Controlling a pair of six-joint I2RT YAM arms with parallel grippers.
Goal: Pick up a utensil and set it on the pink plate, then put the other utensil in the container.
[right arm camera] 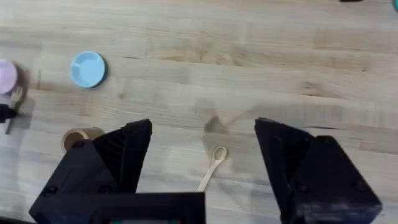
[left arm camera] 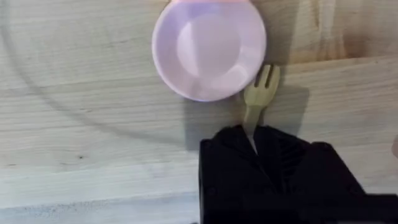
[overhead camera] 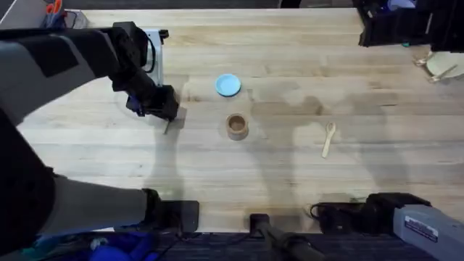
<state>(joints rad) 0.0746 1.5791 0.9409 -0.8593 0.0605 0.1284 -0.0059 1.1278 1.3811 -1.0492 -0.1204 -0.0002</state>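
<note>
In the left wrist view my left gripper (left arm camera: pixel 254 135) is shut on the handle of the small wooden fork (left arm camera: pixel 261 87). The fork's tines lie right beside the rim of the pink plate (left arm camera: pixel 209 50). In the overhead view the left gripper (overhead camera: pixel 168 116) is at the left of the table, with the fork's handle end (overhead camera: pixel 167 128) poking out below it and the arm covering the plate. The wooden spoon (overhead camera: pixel 328 139) lies flat to the right of the wooden container (overhead camera: pixel 237 125). My right gripper (right arm camera: pixel 204 134) is open and empty, with the spoon (right arm camera: pixel 211 168) ahead of it.
A light blue dish (overhead camera: pixel 228 85) sits just behind the container. The right arm (overhead camera: pixel 391 214) is raised over the table's far right corner. A pale plate with utensils (overhead camera: pixel 444 67) stands at the far right corner.
</note>
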